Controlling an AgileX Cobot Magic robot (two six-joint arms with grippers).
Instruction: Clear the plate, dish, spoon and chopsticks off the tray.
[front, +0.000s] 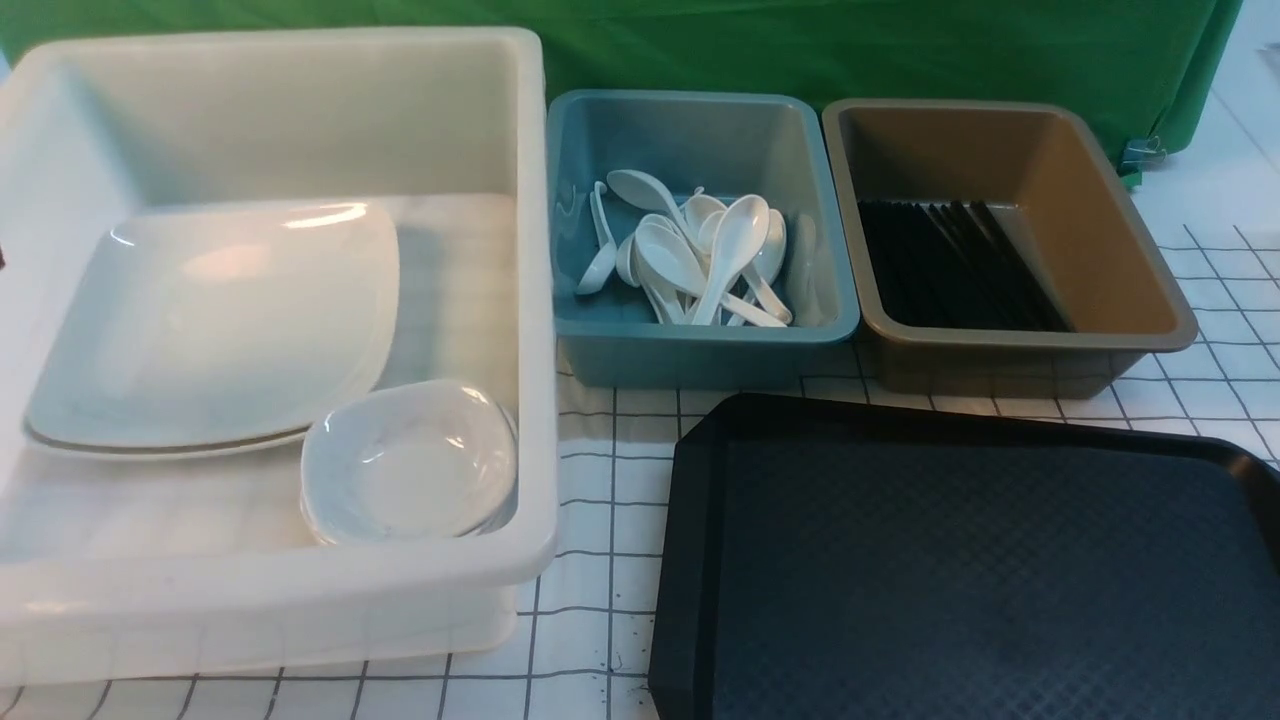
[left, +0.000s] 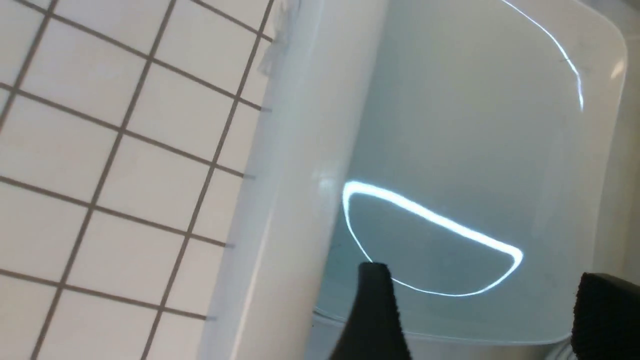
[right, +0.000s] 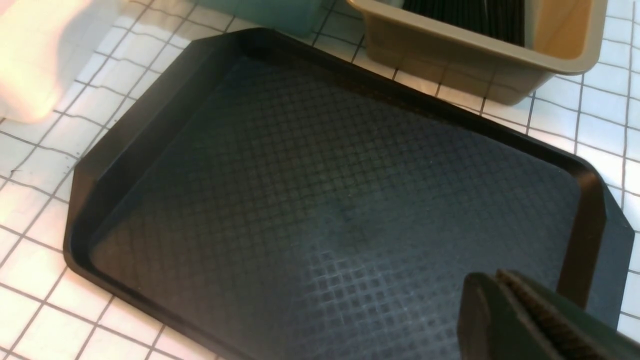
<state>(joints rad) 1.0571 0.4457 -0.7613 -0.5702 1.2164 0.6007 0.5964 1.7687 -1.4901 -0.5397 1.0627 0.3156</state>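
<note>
Two tools: left tool (left: 480, 310) released above large glossy white plate (left: 480, 165) in white plastic tub (front: 530, 330); right tool (right: 505, 300) clenched empty over bare black textured tray (right: 300, 200). Risk: withdrawing fingers clip the plate rim.

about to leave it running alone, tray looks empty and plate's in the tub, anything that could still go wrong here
1. The left gripper is open with its fingers just over the plate; pulling out at an angle could clip the plate's rim or the tub wall.
2. The plate rests on another one and looks slightly tilted, so a knock might slide it toward the dish.
3. The right gripper, shut, hangs well above the tray and isn't about to scrape it.
</note>
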